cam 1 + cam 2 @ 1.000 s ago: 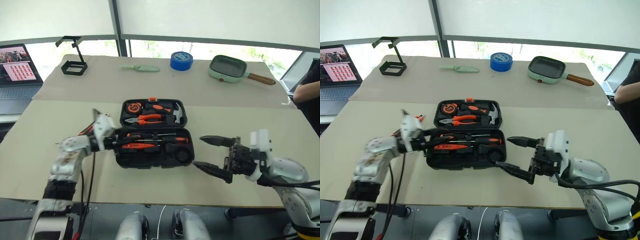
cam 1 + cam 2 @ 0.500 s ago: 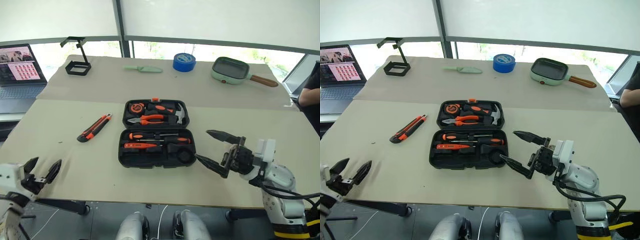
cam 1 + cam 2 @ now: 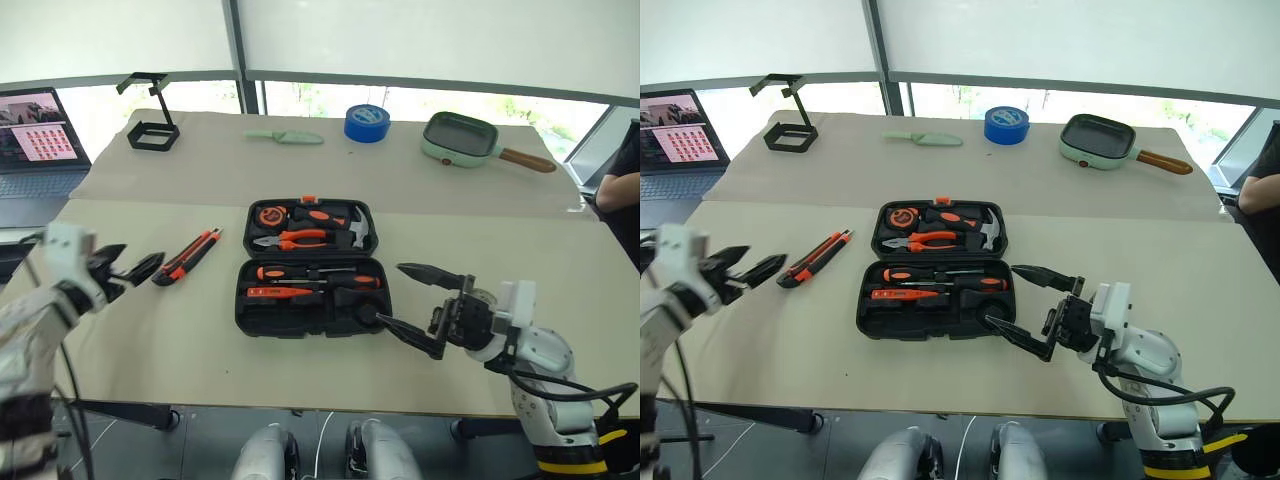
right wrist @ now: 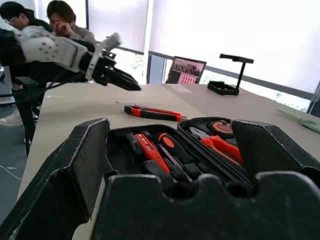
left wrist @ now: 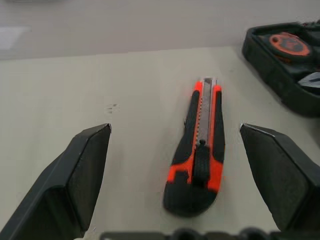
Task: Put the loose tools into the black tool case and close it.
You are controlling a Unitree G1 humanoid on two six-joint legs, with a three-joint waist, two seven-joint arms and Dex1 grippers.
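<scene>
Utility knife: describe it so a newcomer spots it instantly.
On the near beige table lies the open black tool case. Just left of the case, apart from it, lies the utility knife, orange and black, the one tool outside the case, right before the open left tool.

Matt black plastic on the tool case (image 3: 305,310) — rubbery orange-and-black grip, steel blade strip on the utility knife (image 5: 197,150); dull beige table (image 3: 200,340) — smooth.
</scene>
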